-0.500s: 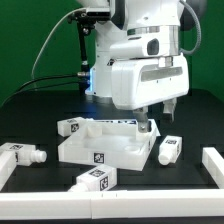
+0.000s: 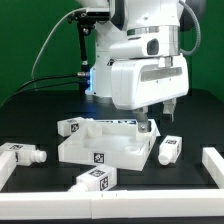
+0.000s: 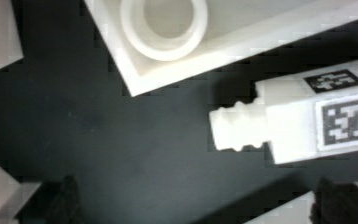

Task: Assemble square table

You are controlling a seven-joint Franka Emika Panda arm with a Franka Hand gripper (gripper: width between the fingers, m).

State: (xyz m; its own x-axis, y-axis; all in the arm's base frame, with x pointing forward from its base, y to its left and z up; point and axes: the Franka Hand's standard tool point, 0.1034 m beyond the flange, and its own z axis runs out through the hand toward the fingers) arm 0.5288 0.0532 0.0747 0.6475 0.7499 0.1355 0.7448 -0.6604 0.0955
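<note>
Change: none to see; arm, panel and all four legs lie as they did in the earlier frame.
Gripper: the gripper (image 2: pixel 152 121) hangs low by the panel's far corner on the exterior view's right. Its jaws are spread wide and hold nothing.
Fingertips: in the wrist view the two dark fingertips (image 3: pixel 44 186) stand at opposite edges of the picture, with black table and part of a white bar between them.
Panel: the panel (image 2: pixel 105 146) lies flat near the middle of the table (image 2: pixel 40 112), rim up, with a tag on its near wall.
Socket: the wrist view shows one panel corner with its round socket (image 3: pixel 165 28) open.
Right leg: the right leg (image 2: pixel 170 150) lies on the table just beside the panel's edge on the exterior view's right, apart from it. In the wrist view it lies on its side, tag facing the camera, with its narrow stub end near the panel corner but not touching it.
Rear leg: the rear leg (image 2: pixel 72 127) lies by the panel's far corner on the exterior view's left, very near. I cannot tell whether they touch.
Left leg: the left leg (image 2: pixel 22 154) lies on its side, well apart from the panel, toward the exterior view's left edge.
Front leg: the front leg (image 2: pixel 95 179) lies on its side on the table, near the panel's near wall.
Bar: a white bar (image 2: pixel 213 163) lies at the exterior view's right edge, beyond the right leg.
Arm: the white arm (image 2: pixel 140 60) reaches down over the back of the panel and hides part of its far rim.
</note>
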